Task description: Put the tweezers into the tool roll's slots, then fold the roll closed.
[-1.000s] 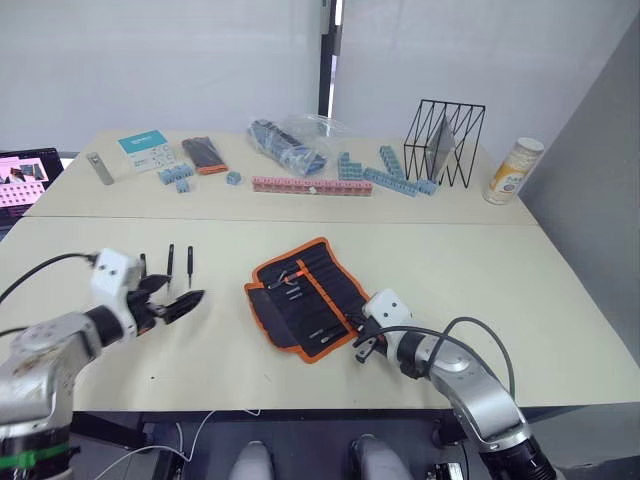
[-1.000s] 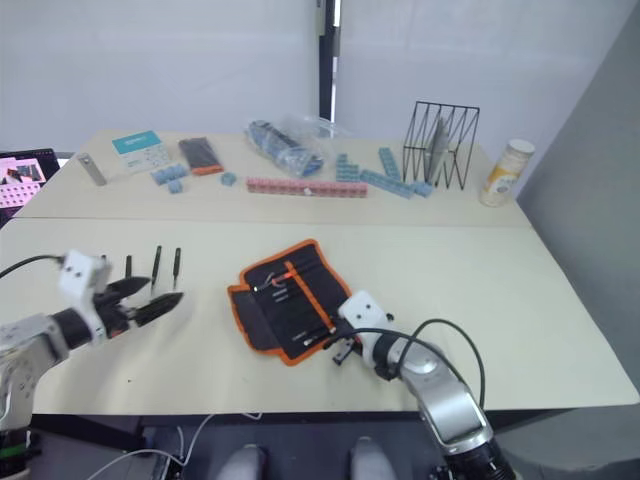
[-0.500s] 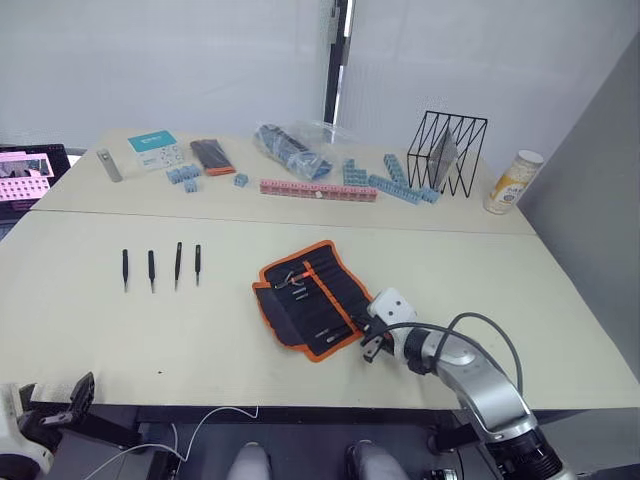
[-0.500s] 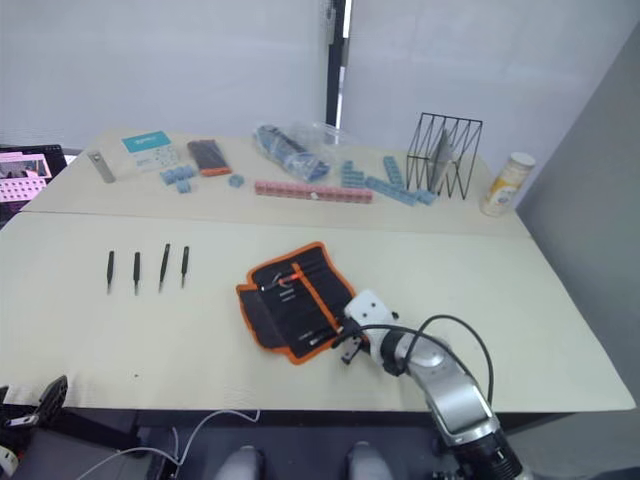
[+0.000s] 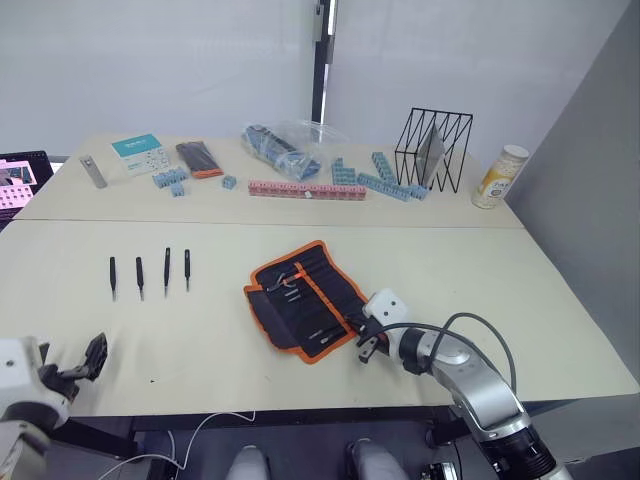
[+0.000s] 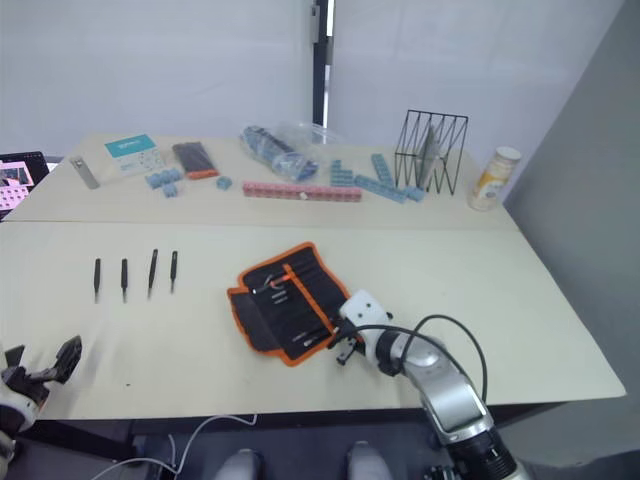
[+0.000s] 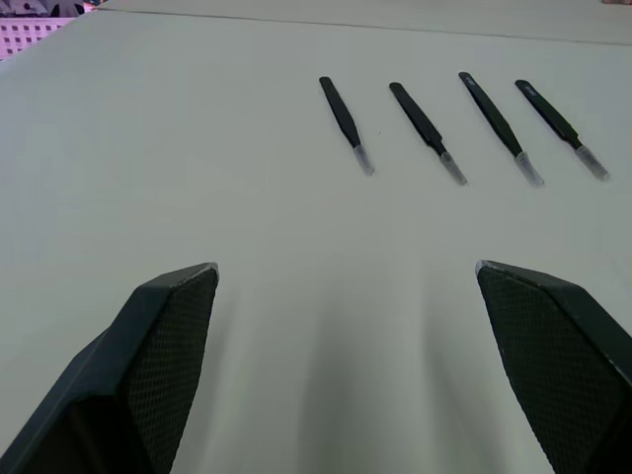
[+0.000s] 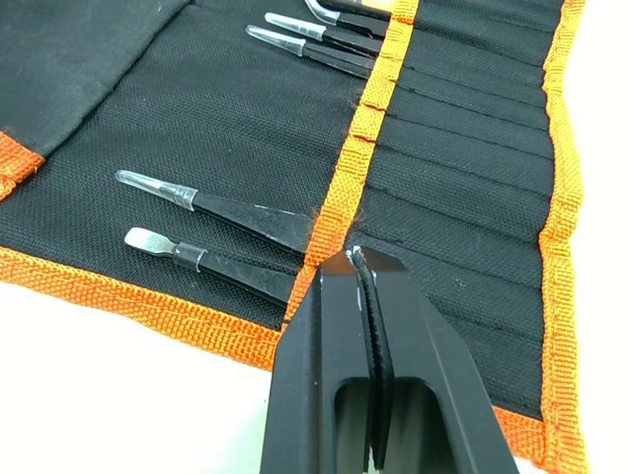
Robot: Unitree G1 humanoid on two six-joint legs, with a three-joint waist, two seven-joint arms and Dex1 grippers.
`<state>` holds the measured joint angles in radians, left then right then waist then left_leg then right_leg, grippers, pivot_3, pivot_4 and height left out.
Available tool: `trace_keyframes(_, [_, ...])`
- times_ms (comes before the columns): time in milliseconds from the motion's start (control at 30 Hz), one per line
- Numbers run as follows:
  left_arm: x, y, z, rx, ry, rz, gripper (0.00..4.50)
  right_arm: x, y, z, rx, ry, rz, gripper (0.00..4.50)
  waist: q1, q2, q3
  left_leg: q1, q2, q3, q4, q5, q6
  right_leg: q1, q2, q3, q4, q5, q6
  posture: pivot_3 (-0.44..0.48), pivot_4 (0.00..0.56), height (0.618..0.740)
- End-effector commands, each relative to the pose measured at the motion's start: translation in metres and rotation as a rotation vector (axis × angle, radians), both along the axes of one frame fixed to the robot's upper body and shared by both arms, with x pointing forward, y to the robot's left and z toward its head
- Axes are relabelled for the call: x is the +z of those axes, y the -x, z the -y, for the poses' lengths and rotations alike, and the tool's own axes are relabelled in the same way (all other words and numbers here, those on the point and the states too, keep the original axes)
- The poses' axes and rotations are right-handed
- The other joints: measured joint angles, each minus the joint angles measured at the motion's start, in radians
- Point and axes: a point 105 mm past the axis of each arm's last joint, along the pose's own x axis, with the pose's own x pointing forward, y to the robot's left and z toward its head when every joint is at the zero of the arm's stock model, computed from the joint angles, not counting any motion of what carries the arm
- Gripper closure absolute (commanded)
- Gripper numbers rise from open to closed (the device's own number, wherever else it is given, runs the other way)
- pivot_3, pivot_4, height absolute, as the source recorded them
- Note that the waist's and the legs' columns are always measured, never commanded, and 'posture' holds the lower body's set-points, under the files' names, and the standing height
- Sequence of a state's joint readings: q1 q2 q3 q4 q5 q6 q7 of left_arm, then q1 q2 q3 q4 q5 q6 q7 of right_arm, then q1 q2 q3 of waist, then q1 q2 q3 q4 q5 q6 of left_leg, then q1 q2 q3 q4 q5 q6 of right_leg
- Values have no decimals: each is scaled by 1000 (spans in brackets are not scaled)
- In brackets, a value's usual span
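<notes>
Hovering low at the table's near-left edge, the left gripper (image 7: 346,286) has its two fingers spread wide apart and nothing between them; straight ahead of it lie four loose tweezers (image 7: 425,123) in a neat row, each with its long axis running away from the gripper and its pale tip pointing back toward it; the row sits well apart from the tool roll (image 5: 305,298), which lies open at mid-table; the right gripper (image 8: 367,296) is pressed closed, fingers together on the roll's orange stripe, holding nothing that I can make out, beside slots (image 8: 464,188) that already carry tools; so the left arm is plainly the nearer one, and I'd judge a forward reach lined up with those shafts comes next.
</notes>
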<state>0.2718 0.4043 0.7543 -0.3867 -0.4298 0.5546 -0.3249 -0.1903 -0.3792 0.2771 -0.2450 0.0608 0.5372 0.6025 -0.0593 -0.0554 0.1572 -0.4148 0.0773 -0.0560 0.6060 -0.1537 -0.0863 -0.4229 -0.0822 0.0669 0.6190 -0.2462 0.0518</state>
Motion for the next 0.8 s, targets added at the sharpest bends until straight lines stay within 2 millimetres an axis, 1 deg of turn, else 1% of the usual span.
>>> trace_keyframes(33, [1, -23, -11, 34, -13, -33, 62, -30, 9, 4, -22, 46, -116, 4500, 4, 0, 0, 0, 0, 0, 0, 0, 0, 0, 0, 0, 1, 0, 0, 0, 150, 706])
trace_keyframes(267, [-5, -68, -27, 30, -23, -86, 62, -27, 8, 2, -39, 36, -101, 4500, 7, -1, -1, 2, 0, 0, 0, 0, 0, 0, 1, 0, 8, 0, 0, 0, 150, 706])
trace_keyframes(333, [-7, -77, -30, 27, -28, -94, 62, -27, 8, 1, -42, 35, -99, 4500, 11, -1, -1, 3, 1, 0, -1, 0, 0, 0, 3, 0, 9, 1, 0, 0, 150, 706])
trace_keyframes(467, [-15, -106, -26, -39, -34, -145, 62, -23, 7, 1, -47, 29, -91, 4500, 18, -1, -1, 5, 4, 0, -2, 0, 0, -1, 5, 0, 11, 1, -1, 0, 150, 706])
trace_keyframes(533, [-18, -115, -26, -56, -40, -160, 62, -22, 6, 1, -49, 29, -91, 4500, 20, -1, -1, 9, 4, 0, -2, 0, -1, 0, 5, 0, 10, 1, -1, 0, 150, 706])
trace_keyframes(633, [-26, -130, -19, -98, -15, -180, 62, -21, 6, 0, -43, 31, -90, 4500, 23, 0, -1, 9, 4, 1, -2, 0, -1, 0, 5, 0, 10, 1, -1, 0, 150, 706])
trace_keyframes(733, [-36, -139, -16, -109, 7, -204, 62, -20, 7, -1, -39, 31, -88, 4500, 31, 3, -3, 9, 4, 1, -2, 0, -1, 1, 5, 0, 10, 1, -1, 0, 150, 706])
trace_keyframes(767, [-38, -140, -15, -109, 10, -206, 621, -20, 7, -1, -38, 32, -88, 4500, 34, 4, -4, 9, 4, 1, -2, 0, -1, 1, 5, 0, 10, 1, -1, 0, 150, 706])
trace_keyframes(800, [-39, -142, -15, -111, 12, -206, 895, -20, 7, -2, -38, 32, -88, 4500, 36, 5, -5, 9, 4, 2, -2, 0, -1, 1, 5, 0, 10, 1, -1, 0, 150, 706])
